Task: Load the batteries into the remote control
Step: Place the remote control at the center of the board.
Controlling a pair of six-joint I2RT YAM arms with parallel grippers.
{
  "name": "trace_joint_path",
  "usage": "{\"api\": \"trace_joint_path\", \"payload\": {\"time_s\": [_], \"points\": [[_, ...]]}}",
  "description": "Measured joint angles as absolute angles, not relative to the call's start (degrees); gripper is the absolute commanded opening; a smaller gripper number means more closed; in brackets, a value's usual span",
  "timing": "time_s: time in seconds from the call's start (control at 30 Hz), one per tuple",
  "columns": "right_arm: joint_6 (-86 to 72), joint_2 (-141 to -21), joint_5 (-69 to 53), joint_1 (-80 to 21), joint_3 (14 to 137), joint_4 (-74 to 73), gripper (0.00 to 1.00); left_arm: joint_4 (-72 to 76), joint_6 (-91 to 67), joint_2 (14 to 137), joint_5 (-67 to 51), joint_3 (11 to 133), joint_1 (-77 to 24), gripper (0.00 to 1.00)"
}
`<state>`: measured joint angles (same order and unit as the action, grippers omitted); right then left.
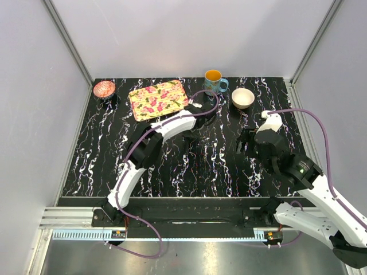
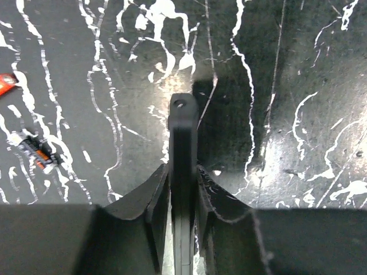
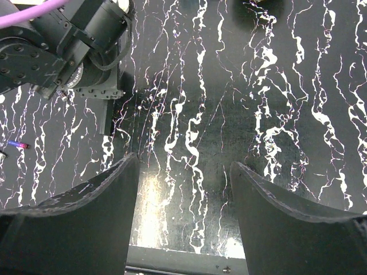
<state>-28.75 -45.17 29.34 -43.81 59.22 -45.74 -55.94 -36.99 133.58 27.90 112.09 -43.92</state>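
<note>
My left gripper [image 2: 182, 172] is shut on the remote control [image 2: 183, 134], a slim black bar held edge-on between the fingers, its free end pointing away over the marbled table. In the top view this gripper [image 1: 192, 137] hangs over the table's middle. The right wrist view shows the remote [image 3: 106, 117] sticking out below the left wrist. A red battery [image 2: 4, 83] and a black-and-orange one [image 2: 38, 152] lie to the left of it. A blue battery [image 3: 17, 144] lies at the far left of the right wrist view. My right gripper [image 3: 183, 166] is open and empty, also seen in the top view [image 1: 245, 140].
A floral tray [image 1: 159, 98] lies at the back, with a small pink dish [image 1: 104, 88] to its left. A blue mug [image 1: 214, 81] and a white bowl [image 1: 242, 98] stand at the back right. The table's front edge [image 3: 183, 255] is well away from my right fingers.
</note>
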Motion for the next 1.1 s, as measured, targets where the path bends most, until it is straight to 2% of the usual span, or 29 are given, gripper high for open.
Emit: {"api": "trace_joint_path", "payload": {"time_s": [0.03, 0.17, 0.27, 0.83, 1.0, 1.1], "points": [[-28.7, -45.0, 29.3, -43.8, 59.2, -45.8, 0.73, -55.7, -36.9, 133.9, 27.4, 112.1, -43.9, 0.4], [-28.5, -44.5, 29.3, -43.8, 59.2, -46.3, 0.73, -54.6, -36.2, 134.3, 26.7, 112.3, -43.9, 0.58], [-28.5, -44.3, 29.3, -43.8, 59.2, -46.4, 0.73, -53.4, -35.9, 134.1, 26.3, 112.4, -44.0, 0.63], [-29.0, -44.9, 29.3, -43.8, 59.2, -46.4, 0.73, -49.7, -35.6, 129.4, 23.9, 109.9, -47.9, 0.56], [-29.1, -44.9, 29.3, -43.8, 59.1, -46.4, 0.73, -49.6, -36.1, 129.4, 22.8, 109.1, -49.6, 0.56], [-29.4, -44.3, 29.3, -43.8, 59.1, -46.5, 0.73, -48.3, -36.8, 128.6, 23.1, 107.0, -50.3, 0.6]]}}
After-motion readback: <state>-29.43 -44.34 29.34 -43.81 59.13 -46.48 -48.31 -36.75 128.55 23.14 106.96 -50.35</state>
